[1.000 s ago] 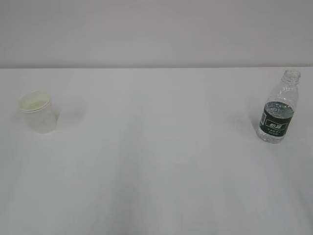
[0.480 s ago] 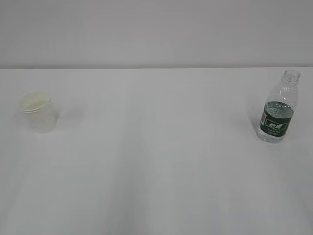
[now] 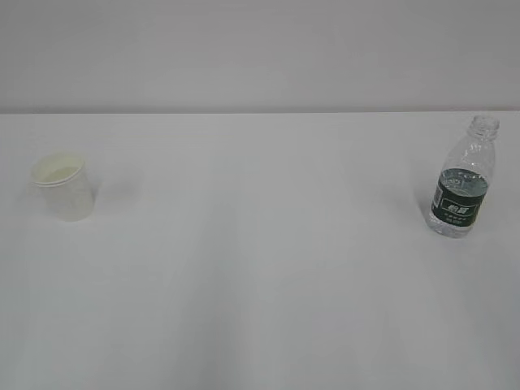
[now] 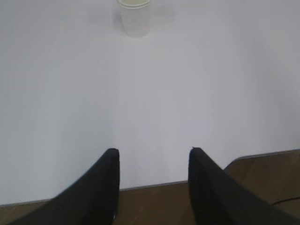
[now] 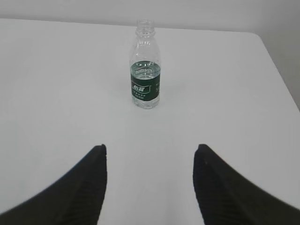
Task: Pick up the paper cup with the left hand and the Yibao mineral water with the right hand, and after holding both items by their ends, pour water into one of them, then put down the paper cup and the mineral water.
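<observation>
- Exterior view: paper cup (image 3: 62, 186) upright far left, Yibao mineral water (image 3: 463, 180) upright far right, well apart, presumably one per arm; no gripper visible.
- Left wrist view: left hand (image 4: 152, 159) spread wide, empty; cup well ahead, slightly left.
- Right wrist view: right hand (image 5: 150, 154) wide open, empty; uncapped bottle straight ahead, ungrasped.

White paper cup (image 3: 62, 187); clear bottle (image 3: 463, 179), dark green label

Bright even light, faint soft shadows, washed-out white, slightly soft focus
</observation>
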Tool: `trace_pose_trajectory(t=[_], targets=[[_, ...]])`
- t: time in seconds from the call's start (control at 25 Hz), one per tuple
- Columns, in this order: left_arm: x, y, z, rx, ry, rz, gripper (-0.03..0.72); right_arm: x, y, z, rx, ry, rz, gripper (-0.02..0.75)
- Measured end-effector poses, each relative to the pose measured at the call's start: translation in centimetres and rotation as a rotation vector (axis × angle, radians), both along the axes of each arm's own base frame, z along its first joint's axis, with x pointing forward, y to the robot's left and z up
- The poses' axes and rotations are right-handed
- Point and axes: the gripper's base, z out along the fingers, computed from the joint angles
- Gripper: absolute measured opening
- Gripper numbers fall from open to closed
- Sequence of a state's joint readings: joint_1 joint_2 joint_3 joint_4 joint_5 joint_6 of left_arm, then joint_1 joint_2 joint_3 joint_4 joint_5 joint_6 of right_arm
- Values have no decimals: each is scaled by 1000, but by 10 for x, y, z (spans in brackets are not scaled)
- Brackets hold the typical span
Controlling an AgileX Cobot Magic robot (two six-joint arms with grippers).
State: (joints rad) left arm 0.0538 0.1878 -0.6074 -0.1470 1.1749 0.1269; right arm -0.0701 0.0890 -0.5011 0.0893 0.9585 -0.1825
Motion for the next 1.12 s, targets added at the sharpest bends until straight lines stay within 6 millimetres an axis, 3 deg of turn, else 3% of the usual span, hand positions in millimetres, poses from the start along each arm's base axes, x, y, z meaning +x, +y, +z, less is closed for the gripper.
trace_pose_trajectory(t=[0.24,0.44,1.12], targets=[[-1,0,-1,1,10,-1,330,-2,1,0,-3,9,12,445],[-5,0,-15,3,15,0,322,-3,1,0,-19,5,20,445],[-22,-1,-16,10,-101,2,279,-18,2,0,-43,-91,26,445]])
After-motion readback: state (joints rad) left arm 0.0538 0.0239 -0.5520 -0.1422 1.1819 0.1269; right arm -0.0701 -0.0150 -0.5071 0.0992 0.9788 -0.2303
